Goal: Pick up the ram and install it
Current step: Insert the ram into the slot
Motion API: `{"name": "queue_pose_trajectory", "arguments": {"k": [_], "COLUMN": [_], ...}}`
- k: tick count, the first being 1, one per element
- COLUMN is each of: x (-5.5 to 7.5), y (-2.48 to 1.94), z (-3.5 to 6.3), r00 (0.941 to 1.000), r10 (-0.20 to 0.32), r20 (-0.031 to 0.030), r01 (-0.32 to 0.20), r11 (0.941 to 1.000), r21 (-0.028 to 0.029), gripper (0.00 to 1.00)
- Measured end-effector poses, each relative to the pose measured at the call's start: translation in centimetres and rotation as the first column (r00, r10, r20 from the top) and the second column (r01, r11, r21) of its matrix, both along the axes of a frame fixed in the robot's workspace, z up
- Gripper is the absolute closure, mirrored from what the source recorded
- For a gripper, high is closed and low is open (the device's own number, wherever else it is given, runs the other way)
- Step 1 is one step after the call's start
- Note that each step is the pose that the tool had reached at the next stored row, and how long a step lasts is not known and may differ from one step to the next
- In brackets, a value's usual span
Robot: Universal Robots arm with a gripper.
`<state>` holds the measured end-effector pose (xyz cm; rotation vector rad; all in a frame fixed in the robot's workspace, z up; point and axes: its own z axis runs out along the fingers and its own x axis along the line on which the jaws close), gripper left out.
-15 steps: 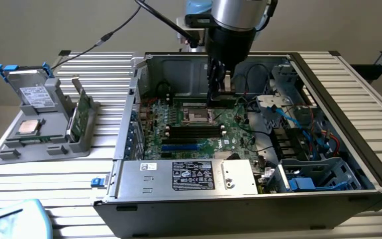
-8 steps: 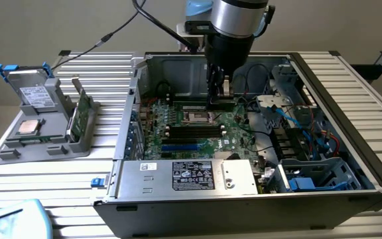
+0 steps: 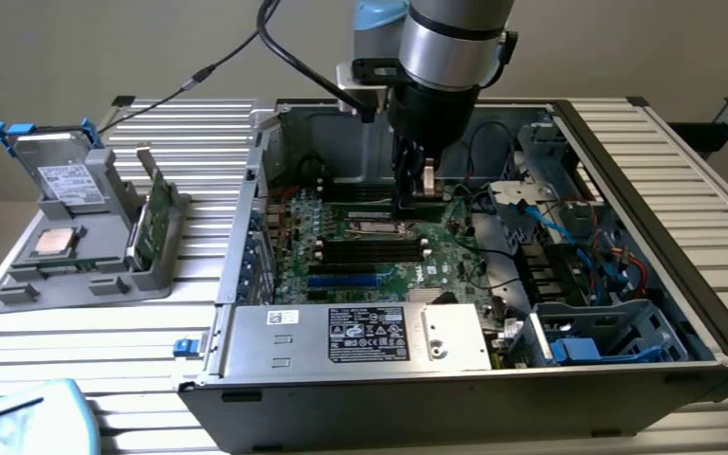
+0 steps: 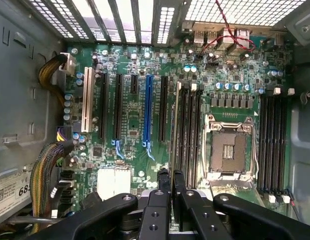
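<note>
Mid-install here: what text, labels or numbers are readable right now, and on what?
"68" on the white sticker beside the cable bundle; the rest is cut off.
Power supply label: too small to read.
Hard drive label: blurred.
Motherboard markings: unreadable.
The ram in the gripper: edge-on, no text.

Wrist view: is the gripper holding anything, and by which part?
The ram, seen edge-on, pinched across its flat faces between the fingers, above the motherboard's memory slots.
</note>
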<state>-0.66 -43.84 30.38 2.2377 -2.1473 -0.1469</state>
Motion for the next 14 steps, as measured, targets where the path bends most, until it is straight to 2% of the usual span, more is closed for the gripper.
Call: {"name": "queue_pose_trajectory", "arguments": {"k": [8, 14], "x": [-0.1, -0.7], "y": [0.16, 0.64], "z": [-1.45, -2.53], "r00": [1.0000, 1.0000], "r10": [0.004, 0.007], "r20": [0.0000, 0.0000], "r01": [-0.004, -0.007], "r11": [1.0000, 1.0000], "r21": [0.0000, 0.0001], "gripper": [0.86, 0.86]}}
